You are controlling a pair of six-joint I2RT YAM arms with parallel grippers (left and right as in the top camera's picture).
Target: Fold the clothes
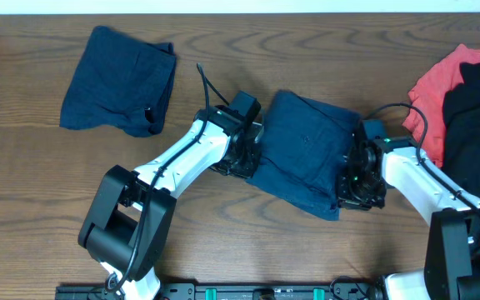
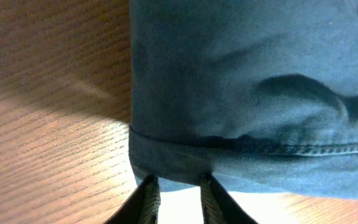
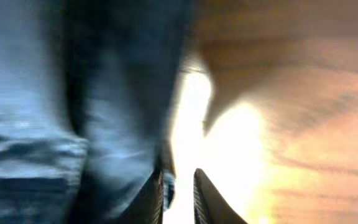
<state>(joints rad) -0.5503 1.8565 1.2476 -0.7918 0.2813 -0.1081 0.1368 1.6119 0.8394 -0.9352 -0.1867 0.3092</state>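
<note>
Navy blue shorts lie partly folded at the middle of the wooden table. My left gripper is at their left edge. In the left wrist view its fingers stand close together but open, with the stitched hem of the shorts at their tips. My right gripper is at the right edge of the shorts. In the right wrist view its narrow jaws are opening, with a sliver of the blue fabric against the left finger.
A second navy garment lies folded at the back left. A coral-red piece and a black one are heaped at the right edge. Bare wood spreads along the front.
</note>
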